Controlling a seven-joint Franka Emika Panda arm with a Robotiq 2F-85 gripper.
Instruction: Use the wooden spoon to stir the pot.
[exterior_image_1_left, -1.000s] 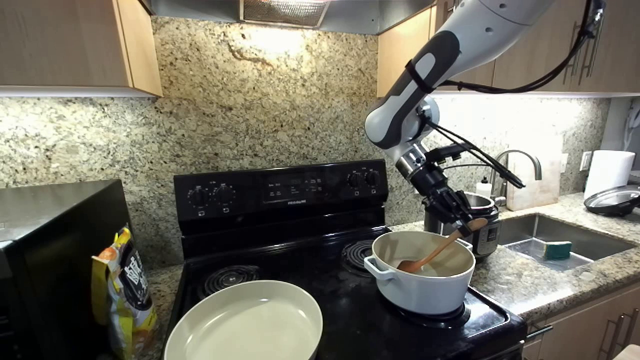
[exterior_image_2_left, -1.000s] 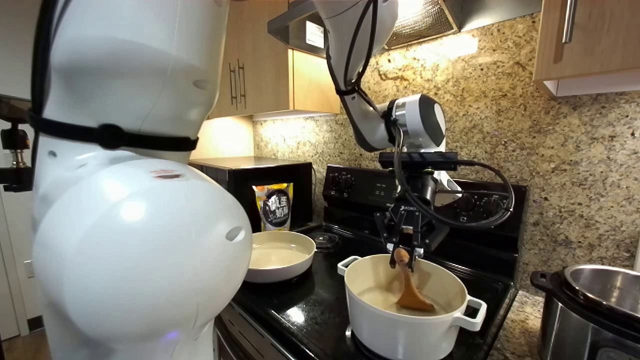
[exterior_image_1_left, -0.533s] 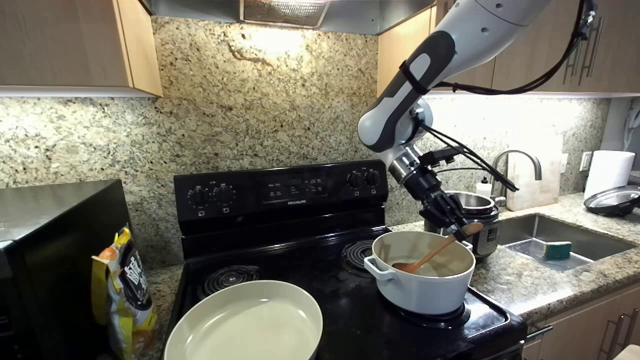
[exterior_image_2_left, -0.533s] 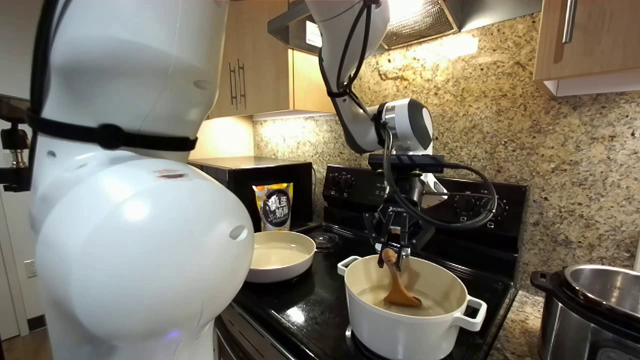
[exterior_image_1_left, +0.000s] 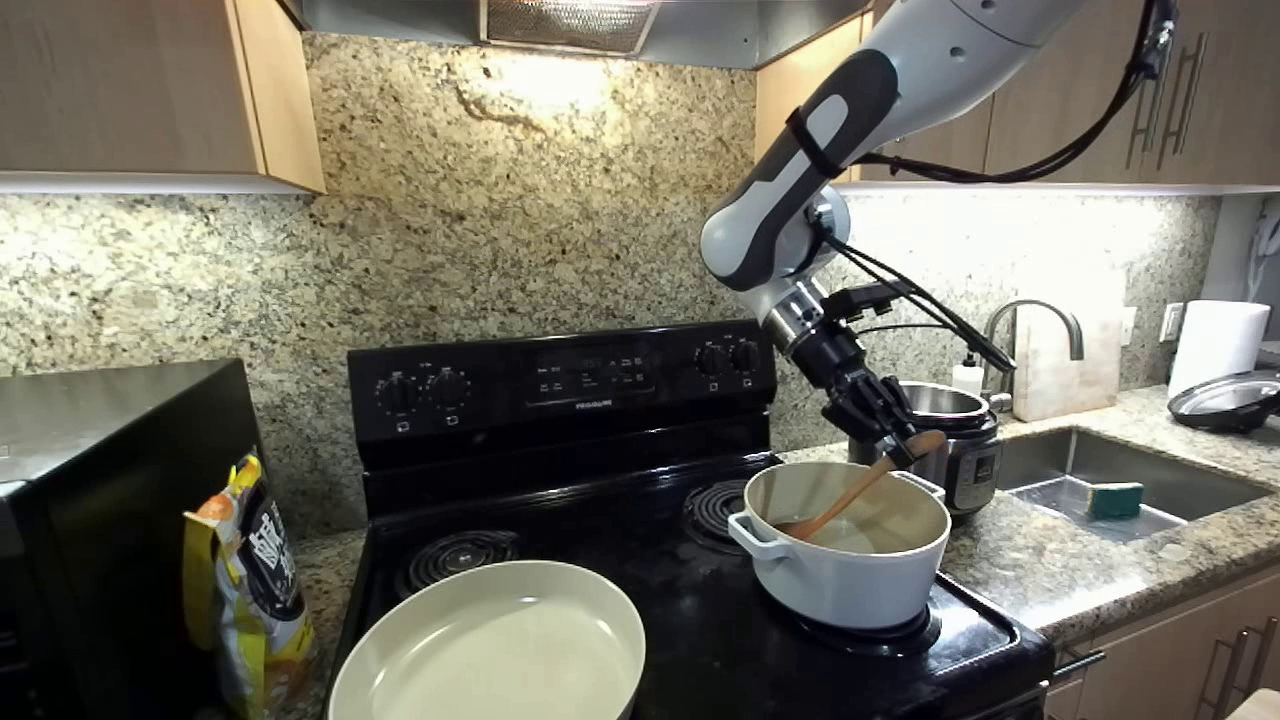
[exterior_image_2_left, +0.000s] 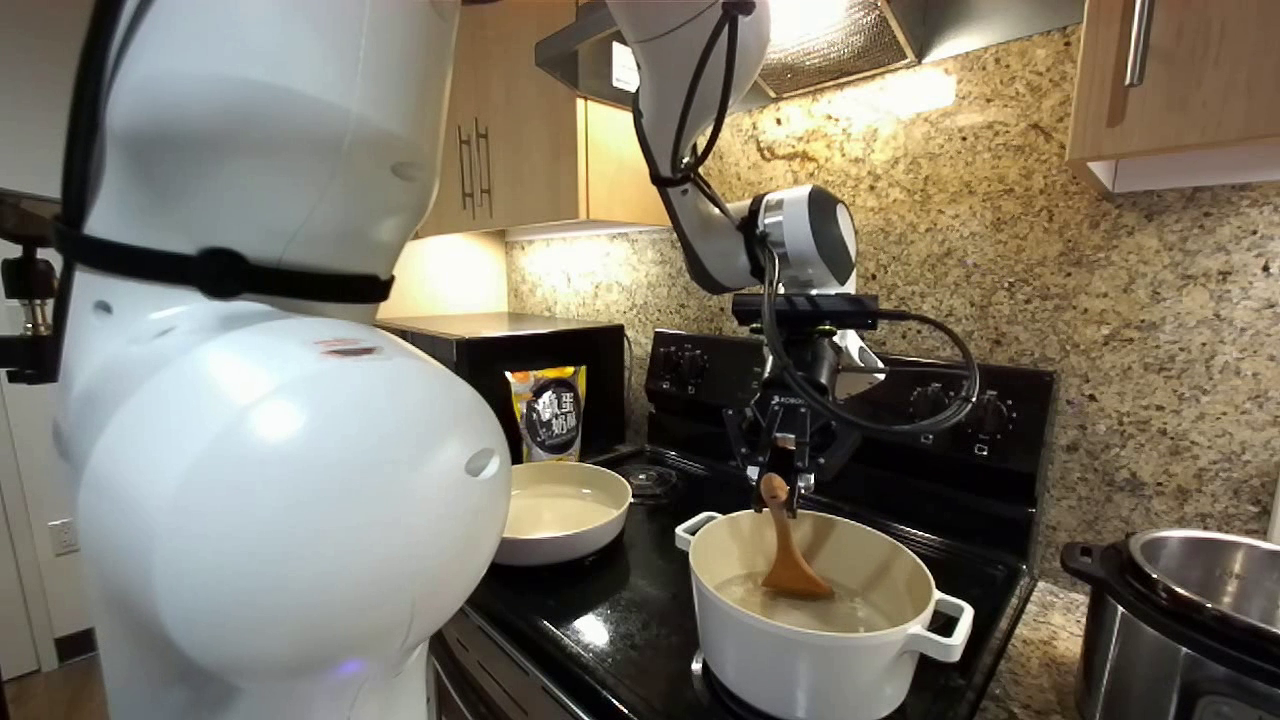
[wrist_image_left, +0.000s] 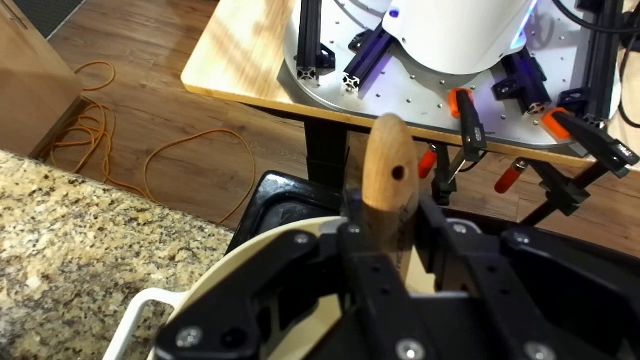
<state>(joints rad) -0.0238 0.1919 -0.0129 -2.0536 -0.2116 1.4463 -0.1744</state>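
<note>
A black gripper (exterior_image_2_left: 776, 498) is clamped on the light-brown wooden spoon (exterior_image_2_left: 790, 565), slanting into the round white pot (exterior_image_2_left: 800, 665), its head apparently in shallow liquid (exterior_image_2_left: 852, 608). Left of the pot, in an exterior view, lies a shallow cream pan (exterior_image_1_left: 500, 640); partly hidden behind the pot, a steel-and-black cooker (exterior_image_1_left: 975, 475).

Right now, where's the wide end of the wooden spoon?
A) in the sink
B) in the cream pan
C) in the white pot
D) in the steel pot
C: in both exterior views the wooden spoon slants down from the gripper with its wide end inside the white pot, below the rim.
</note>
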